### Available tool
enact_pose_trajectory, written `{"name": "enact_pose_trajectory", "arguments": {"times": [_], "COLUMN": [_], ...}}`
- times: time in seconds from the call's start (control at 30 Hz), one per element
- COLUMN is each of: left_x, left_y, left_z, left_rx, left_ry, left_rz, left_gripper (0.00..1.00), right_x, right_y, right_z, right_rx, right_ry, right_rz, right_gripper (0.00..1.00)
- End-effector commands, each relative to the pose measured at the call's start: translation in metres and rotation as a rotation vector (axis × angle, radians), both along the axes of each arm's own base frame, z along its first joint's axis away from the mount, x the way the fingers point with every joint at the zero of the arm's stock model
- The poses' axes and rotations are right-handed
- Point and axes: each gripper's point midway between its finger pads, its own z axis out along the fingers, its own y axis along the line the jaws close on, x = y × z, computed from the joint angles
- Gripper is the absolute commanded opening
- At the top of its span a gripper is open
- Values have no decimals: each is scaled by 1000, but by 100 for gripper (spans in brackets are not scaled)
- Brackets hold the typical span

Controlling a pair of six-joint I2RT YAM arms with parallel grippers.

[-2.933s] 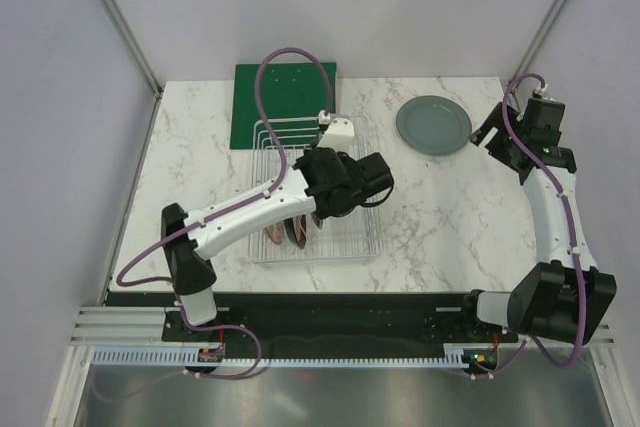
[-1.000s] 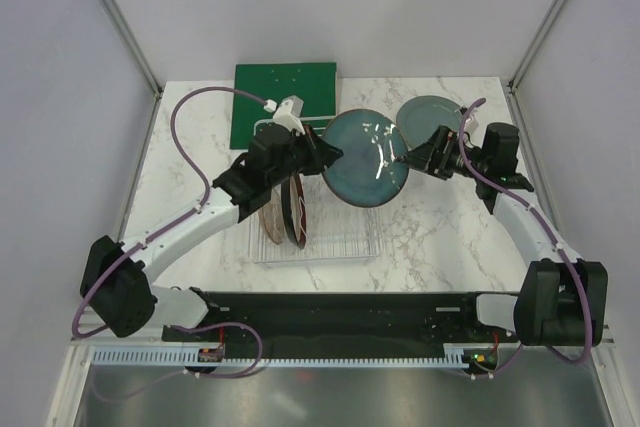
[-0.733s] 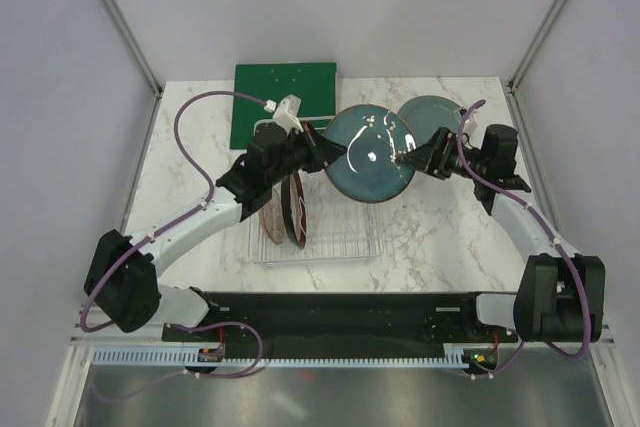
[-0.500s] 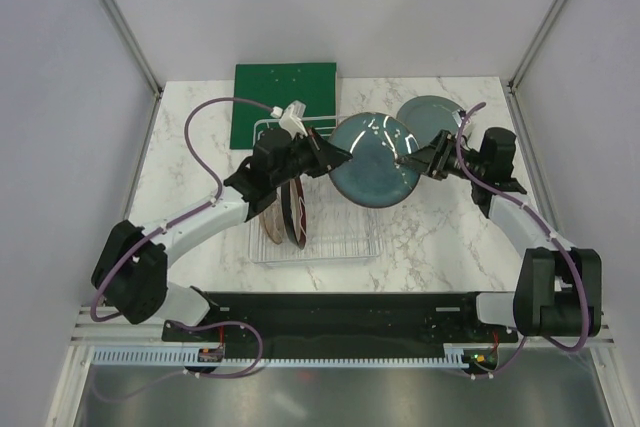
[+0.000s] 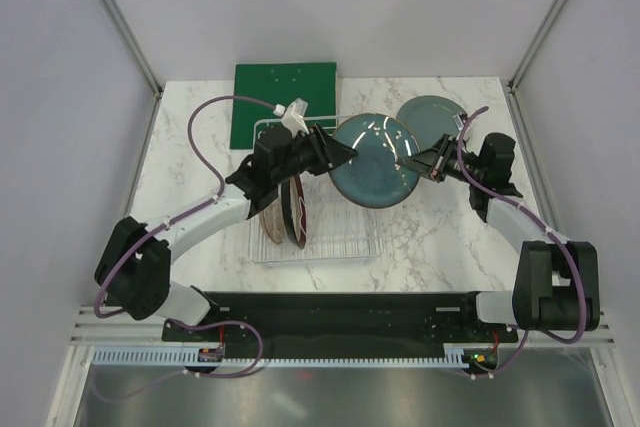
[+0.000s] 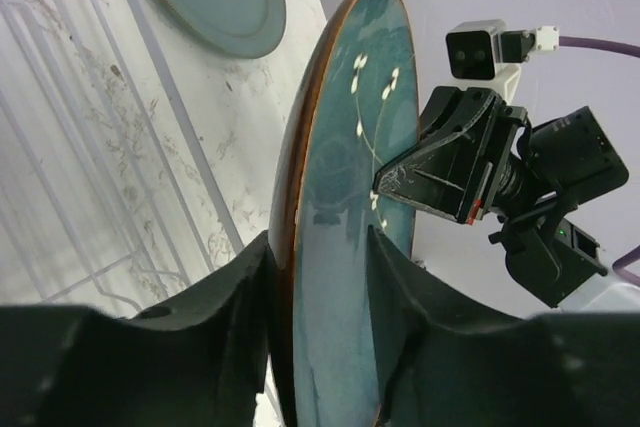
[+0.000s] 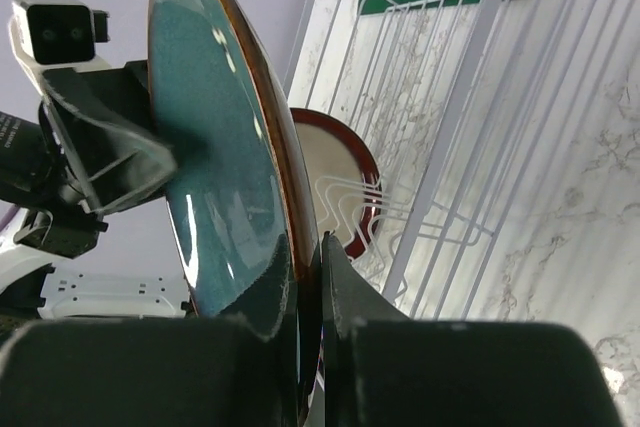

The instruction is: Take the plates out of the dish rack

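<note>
The dark teal plate [image 5: 375,160] hangs tilted in the air just right of the dish rack [image 5: 330,239], between both grippers. My right gripper [image 5: 405,160] is shut on its right rim; in the right wrist view the fingers [image 7: 308,257] pinch the brown edge of the teal plate [image 7: 215,177]. My left gripper [image 5: 340,155] stands open, its fingers [image 6: 318,257] apart on either side of the plate's left rim [image 6: 350,247]. A maroon-rimmed plate [image 5: 297,209] and a brownish-pink plate [image 5: 272,219] stand upright in the rack. A pale grey-green plate [image 5: 432,117] lies flat at the back right.
A flat green board [image 5: 285,97] lies behind the rack at the back of the marble table [image 5: 200,147]. Grey walls and metal posts close in the left, right and back sides. Purple cables loop above both arms.
The right gripper has shut on the teal plate's right rim. The left gripper's fingers have opened off the left rim. The plate has shifted slightly right.
</note>
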Motion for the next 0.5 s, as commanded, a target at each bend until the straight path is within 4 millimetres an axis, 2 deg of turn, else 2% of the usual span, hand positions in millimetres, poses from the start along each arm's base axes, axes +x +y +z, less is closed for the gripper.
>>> {"name": "enact_pose_trajectory", "arguments": {"times": [0.0,0.07,0.1,0.13,0.17,0.2,0.27,0.33,0.37,0.43,0.47], "left_x": [-1,0,2,3,5,10,8,7,5,2,-3], "left_y": [0,6,15,19,23,32,46,62,66,74,81], "left_z": [81,82,76,76,79,77,77,73,74,73,70], "left_rx": [-68,-16,44,70,92,141,198,271,286,323,346], "left_ry": [-192,-213,-212,-221,-233,-249,-250,-257,-259,-277,-270], "left_rz": [-14,7,38,54,70,113,152,192,202,211,217], "left_gripper": [64,74,81,84,87,99,100,100,100,100,100], "right_x": [18,29,34,38,45,53,65,81,89,109,117], "right_y": [-17,-30,-39,-46,-54,-67,-84,-106,-112,-131,-137], "right_z": [46,61,67,70,82,83,97,94,102,85,87], "right_rx": [-58,-109,-122,-128,-133,-138,-151,-165,-182,-225,-241], "right_ry": [-155,-173,-182,-180,-195,-184,-188,-158,-172,-109,-89], "right_rz": [-95,-157,-193,-219,-258,-300,-362,-432,-449,-516,-528], "right_gripper": [0,0,0,0,0,0,0,0,0,0,0]}}
